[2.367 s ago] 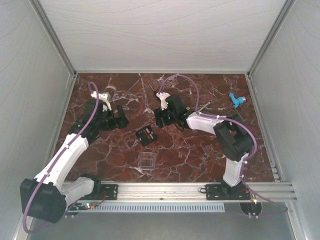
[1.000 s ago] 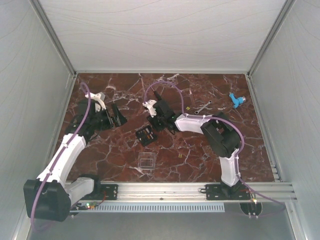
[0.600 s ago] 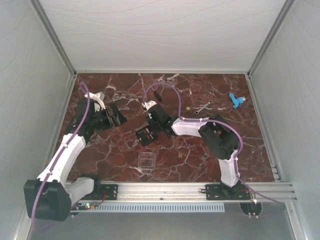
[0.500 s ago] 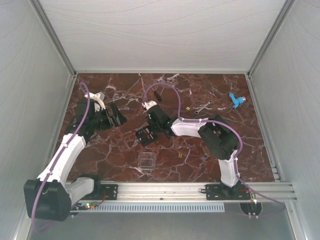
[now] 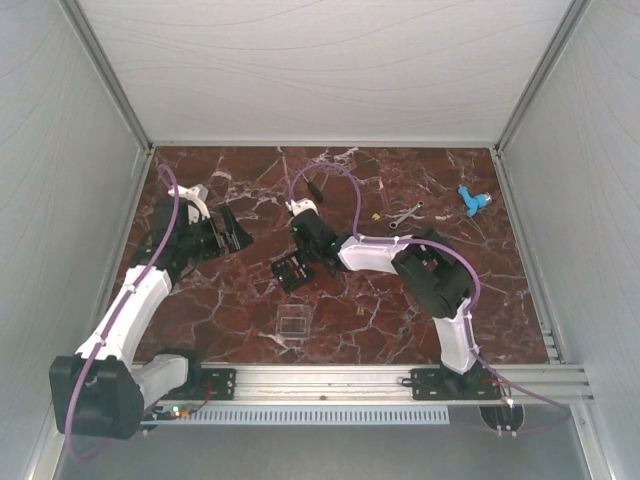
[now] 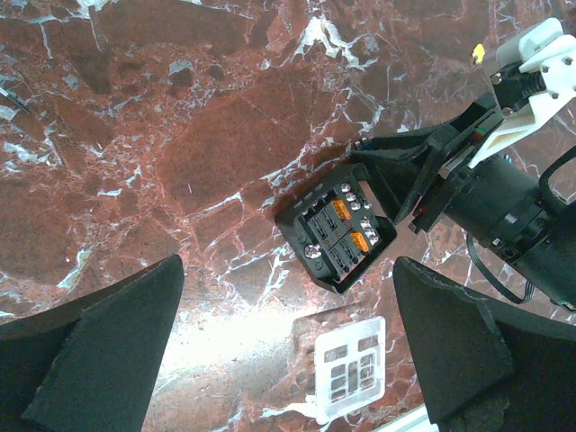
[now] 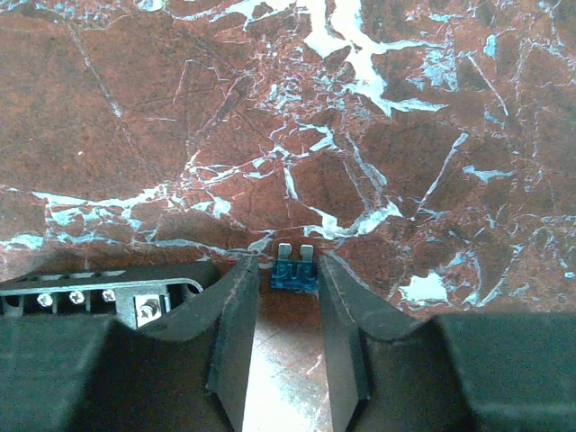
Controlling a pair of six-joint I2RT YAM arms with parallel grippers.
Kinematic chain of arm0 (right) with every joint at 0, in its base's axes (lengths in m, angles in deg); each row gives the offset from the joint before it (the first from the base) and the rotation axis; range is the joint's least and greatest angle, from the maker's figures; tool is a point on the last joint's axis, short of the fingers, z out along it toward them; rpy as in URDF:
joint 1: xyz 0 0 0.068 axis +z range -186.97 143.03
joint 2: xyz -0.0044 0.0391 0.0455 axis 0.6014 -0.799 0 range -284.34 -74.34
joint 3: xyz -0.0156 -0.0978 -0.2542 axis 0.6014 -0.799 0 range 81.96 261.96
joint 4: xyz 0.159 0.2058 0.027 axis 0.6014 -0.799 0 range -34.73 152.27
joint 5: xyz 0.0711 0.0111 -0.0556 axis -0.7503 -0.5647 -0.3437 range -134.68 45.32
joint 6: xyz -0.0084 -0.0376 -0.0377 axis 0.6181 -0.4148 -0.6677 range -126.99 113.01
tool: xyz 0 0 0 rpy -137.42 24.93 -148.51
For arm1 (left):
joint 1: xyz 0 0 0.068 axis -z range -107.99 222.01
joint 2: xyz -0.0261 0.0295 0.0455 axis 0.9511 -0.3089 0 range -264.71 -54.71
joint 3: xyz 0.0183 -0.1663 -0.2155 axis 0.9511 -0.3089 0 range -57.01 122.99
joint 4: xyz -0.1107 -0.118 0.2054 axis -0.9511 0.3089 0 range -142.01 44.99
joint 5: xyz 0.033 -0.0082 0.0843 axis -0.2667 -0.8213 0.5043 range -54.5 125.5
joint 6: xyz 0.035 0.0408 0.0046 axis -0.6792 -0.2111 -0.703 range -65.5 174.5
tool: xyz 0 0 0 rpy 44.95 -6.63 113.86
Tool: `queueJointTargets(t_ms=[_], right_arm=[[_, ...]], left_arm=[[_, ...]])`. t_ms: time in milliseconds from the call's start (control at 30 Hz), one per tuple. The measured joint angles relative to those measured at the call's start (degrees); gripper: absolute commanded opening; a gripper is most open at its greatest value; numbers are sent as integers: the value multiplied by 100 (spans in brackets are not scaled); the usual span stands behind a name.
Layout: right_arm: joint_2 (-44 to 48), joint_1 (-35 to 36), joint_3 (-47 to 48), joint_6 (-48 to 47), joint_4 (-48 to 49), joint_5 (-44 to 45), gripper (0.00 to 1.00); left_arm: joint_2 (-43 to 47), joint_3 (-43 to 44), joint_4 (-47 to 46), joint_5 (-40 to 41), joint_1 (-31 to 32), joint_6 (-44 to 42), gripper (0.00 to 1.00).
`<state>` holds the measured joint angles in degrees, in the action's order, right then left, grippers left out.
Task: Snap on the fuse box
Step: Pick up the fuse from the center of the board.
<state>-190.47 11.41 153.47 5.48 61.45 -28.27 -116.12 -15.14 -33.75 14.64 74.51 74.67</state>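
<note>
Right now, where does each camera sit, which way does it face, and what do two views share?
Top: above and behind, looking down at table; left arm, right arm show.
Left wrist: looks down past its fingers at fuse box.
Right wrist: looks down; its fingers are closing around a blue fuse.
Shared: top, left wrist show fuse box, lid.

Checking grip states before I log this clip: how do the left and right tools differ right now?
The left tool is wide open and empty; the right tool is narrowed on a small blue blade fuse. The left hangs apart from the small square black plastic fuse box; the right sits at its edge. Both hang over the red marble table.
</note>
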Motion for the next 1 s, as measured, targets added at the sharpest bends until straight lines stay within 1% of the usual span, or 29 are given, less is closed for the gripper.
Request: queueJointTargets(t_ms=[400, 567, 733, 900, 1000], right_arm=[[-7, 0, 17, 96, -50, 37, 20], [175, -146, -197, 87, -83, -149, 19], [514, -367, -479, -24, -461, -332, 19], [859, -535, -675, -203, -1130, -509, 19], [1008, -610, -737, -282, -1530, -678, 23]], left_arm=[[-66, -4, -4, -111, -63, 4, 100], [-109, -9, -31, -195, -70, 4, 100], [-155, -9, -46, -291, -70, 4, 100], [-186, -9, -74, -369, -70, 4, 100], [-205, -9, -103, -407, -70, 4, 100]])
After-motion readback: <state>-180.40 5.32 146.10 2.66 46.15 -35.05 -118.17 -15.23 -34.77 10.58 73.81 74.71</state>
